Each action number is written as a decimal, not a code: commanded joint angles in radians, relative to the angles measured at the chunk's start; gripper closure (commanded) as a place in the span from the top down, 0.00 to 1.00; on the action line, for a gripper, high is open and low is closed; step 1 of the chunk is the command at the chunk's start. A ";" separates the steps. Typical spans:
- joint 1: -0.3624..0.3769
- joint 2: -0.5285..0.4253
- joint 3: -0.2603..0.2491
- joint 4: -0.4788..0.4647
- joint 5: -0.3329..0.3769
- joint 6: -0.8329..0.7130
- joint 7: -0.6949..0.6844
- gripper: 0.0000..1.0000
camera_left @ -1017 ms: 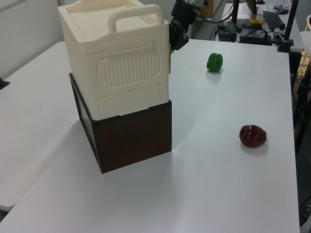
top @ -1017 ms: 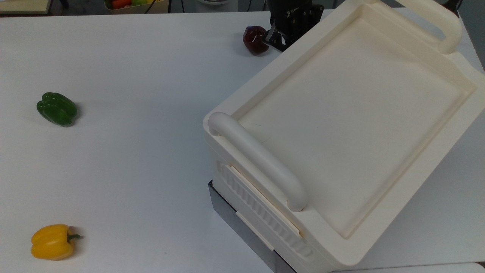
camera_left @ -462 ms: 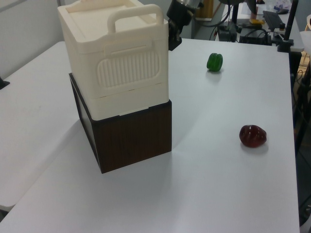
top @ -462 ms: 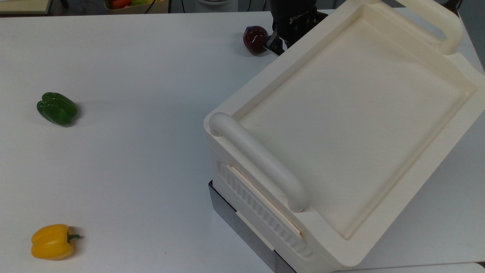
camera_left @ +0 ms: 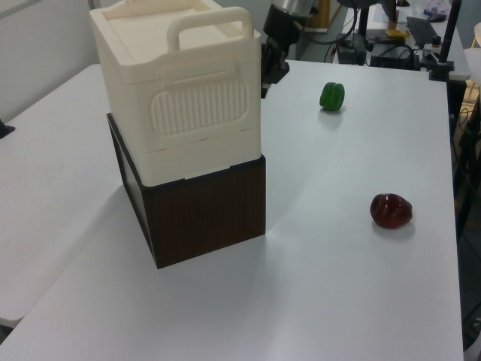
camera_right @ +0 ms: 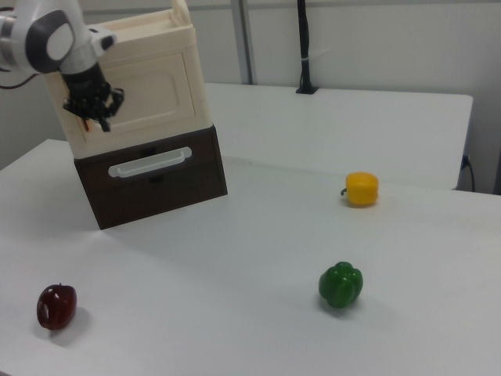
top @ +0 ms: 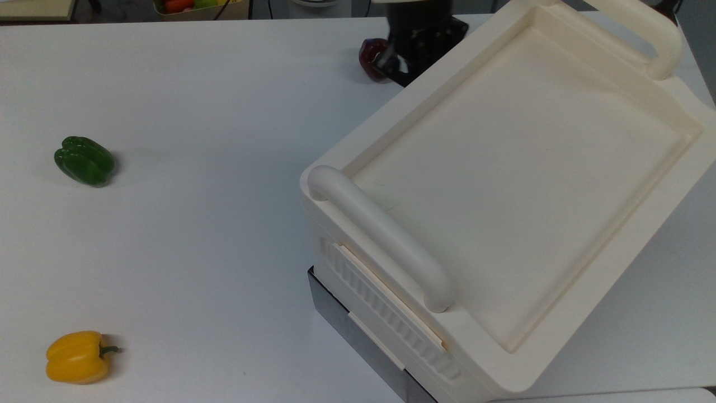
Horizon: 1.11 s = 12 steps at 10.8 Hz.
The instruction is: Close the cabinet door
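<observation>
The cream cabinet (top: pixel 520 168) stands on a dark wooden base (camera_left: pixel 210 210). Its door (camera_right: pixel 153 92) is a flat cream panel on the front face, and in the right view it lies flush with the frame. My gripper (camera_right: pixel 95 116) hangs right in front of the door's edge on the right view's left. From the left view, the gripper (camera_left: pixel 272 69) sits close against the cabinet's (camera_left: pixel 180 98) far right corner. Seen in the top view, the gripper (top: pixel 400 62) is at the cabinet's far corner.
A red apple (top: pixel 368 53) lies beside the gripper, partly covered by it. A green pepper (top: pixel 84 160) and a yellow pepper (top: pixel 76 356) lie far out on the white table (top: pixel 196 168). Below the door is a dark drawer with a cream handle (camera_right: pixel 149 163).
In the left view, the door edge with its copper strip stuck out past the cabinet corner a second ago; now it is flush. The gripper has shifted slightly and now covers part of the red apple.
</observation>
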 commanded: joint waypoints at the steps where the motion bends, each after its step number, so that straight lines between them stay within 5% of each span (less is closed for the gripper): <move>1: -0.132 -0.044 -0.016 0.005 -0.010 -0.211 0.089 0.01; 6: -0.184 -0.058 -0.223 -0.002 -0.029 -0.326 0.262 0.11; 7: -0.200 -0.070 -0.225 0.001 -0.032 -0.339 0.380 0.26; 9: -0.215 -0.072 -0.226 -0.003 -0.033 -0.352 0.381 1.00; 12: -0.217 -0.072 -0.228 -0.002 -0.032 -0.420 0.369 1.00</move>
